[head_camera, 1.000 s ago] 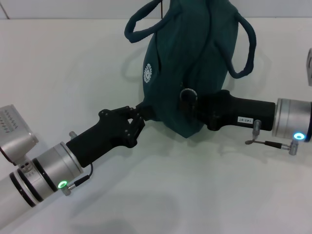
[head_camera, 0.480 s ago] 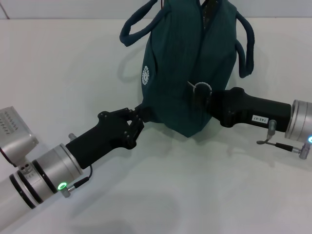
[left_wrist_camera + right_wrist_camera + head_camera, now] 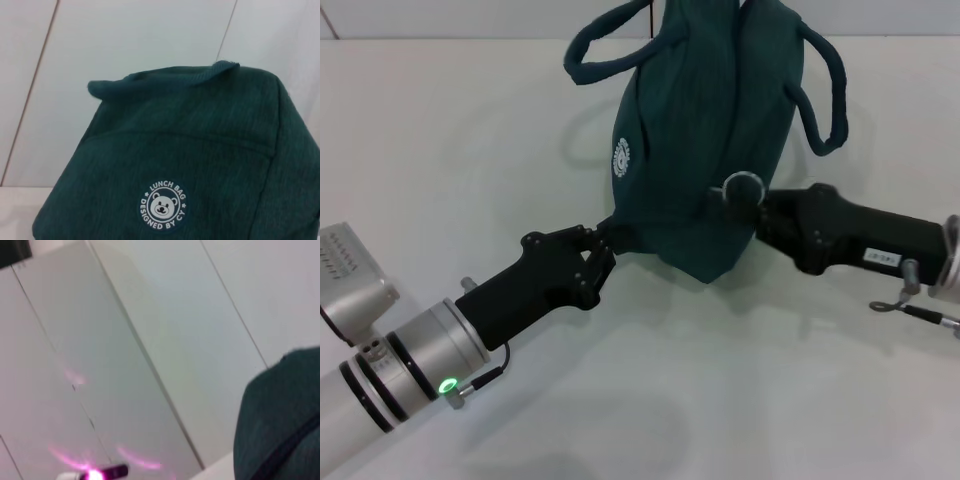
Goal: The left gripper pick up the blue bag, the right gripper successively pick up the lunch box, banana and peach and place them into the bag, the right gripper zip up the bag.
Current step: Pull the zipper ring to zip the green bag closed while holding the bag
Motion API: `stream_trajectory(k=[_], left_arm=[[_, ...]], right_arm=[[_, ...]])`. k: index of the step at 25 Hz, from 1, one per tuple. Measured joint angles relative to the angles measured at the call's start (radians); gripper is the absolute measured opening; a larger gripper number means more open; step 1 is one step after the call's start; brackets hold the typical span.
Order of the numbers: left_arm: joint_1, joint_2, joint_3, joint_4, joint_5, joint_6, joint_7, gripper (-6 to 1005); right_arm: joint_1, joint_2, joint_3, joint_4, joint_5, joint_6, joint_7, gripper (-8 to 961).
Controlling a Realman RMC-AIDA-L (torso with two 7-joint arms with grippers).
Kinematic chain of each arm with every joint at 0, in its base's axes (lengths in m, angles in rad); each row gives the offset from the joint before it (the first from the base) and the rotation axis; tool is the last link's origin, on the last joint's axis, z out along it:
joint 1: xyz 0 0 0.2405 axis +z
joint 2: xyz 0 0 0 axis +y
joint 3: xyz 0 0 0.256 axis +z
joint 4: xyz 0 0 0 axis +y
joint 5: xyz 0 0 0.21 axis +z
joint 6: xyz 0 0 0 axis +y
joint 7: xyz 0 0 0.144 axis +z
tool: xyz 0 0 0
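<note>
The blue bag (image 3: 700, 130) stands on the white table, its white logo (image 3: 621, 156) facing my left side. My left gripper (image 3: 603, 245) is shut on the bag's lower left corner. My right gripper (image 3: 757, 205) is at the bag's right side, shut on the silver ring zipper pull (image 3: 742, 187). The two handles (image 3: 610, 45) hang loose to either side. The left wrist view shows the bag (image 3: 200, 165) and its logo (image 3: 162, 205) close up. The right wrist view shows an edge of the bag (image 3: 280, 415). The lunch box, banana and peach are out of view.
The white table (image 3: 440, 150) spreads around the bag. Pale wall panels (image 3: 125, 40) stand behind it in the wrist views.
My right gripper has moved to the right along the bag, taking the ring pull with it. The bag has shifted slightly. My left gripper has kept its hold.
</note>
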Motion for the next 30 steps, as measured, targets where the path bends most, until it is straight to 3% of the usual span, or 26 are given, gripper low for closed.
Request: stream_trajectory(k=[4, 17, 30], left_arm=[[0.002, -0.001, 0.002, 0.0, 0.001, 0.0, 0.0, 55], [0.011, -0.002, 0.017, -0.039, 0.013, 0.001, 0.011, 55], [0.014, -0.001, 0.023, -0.04, 0.014, -0.014, 0.019, 56]], right_arm=[[-0.017, 0.004, 0.042, -0.008, -0.001, 0.0, -0.026, 17], [0.04, 0.005, 0.09, -0.017, 0.001, 0.046, -0.05, 16], [0.041, 0.012, 0.155, -0.05, 0.005, 0.031, -0.085, 14]])
